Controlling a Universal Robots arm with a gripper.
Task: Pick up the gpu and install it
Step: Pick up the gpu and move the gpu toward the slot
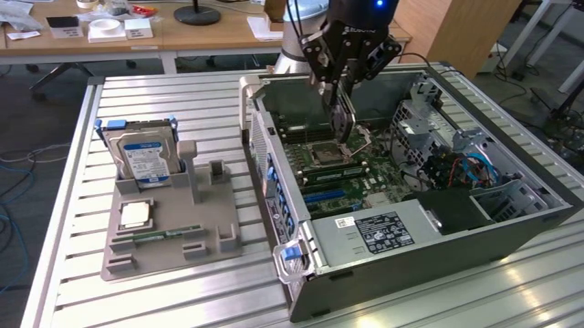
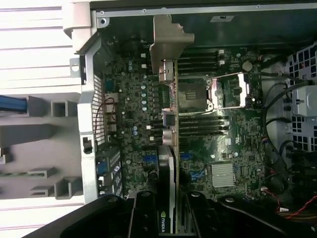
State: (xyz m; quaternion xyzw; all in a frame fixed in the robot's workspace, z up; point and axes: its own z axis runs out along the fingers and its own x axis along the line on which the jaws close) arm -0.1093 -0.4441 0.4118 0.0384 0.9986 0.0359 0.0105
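Slatted aluminium table [image 1: 164, 96] carries one open grey tower computer case [image 1: 411, 266] lying on its side, and just beside it, on the exterior view's left, one grey plastic parts fixture [image 1: 155, 253]. One black robot gripper [image 1: 342, 96] hangs over the open case, its jaws clamped on the two flat faces of one gpu [image 1: 344, 126], a thin, flat, dark expansion card. The gpu is held on edge, off the table, above the green motherboard [image 1: 356, 178] near the processor socket; whether its lower edge touches the board cannot be told. In the wrist view the gripper [image 2: 168, 218] grips the gpu [image 2: 167, 173] at the end away from its narrow silver metal bracket [image 2: 168, 39], which points toward the case wall. Handling judgement: the card is likely light and stiff, but fragile, with exposed components and an edge connector that should not take side load. Its smooth faces may slip, so hold is best taken across the flat faces close to mid-length, clear of the connector edge and the bracket. The fixture holds one silver hard drive with a blue label [image 1: 146, 160] standing upright, one square silver processor chip [image 1: 135, 215] lying flat, and one slim green memory stick [image 1: 164, 236].
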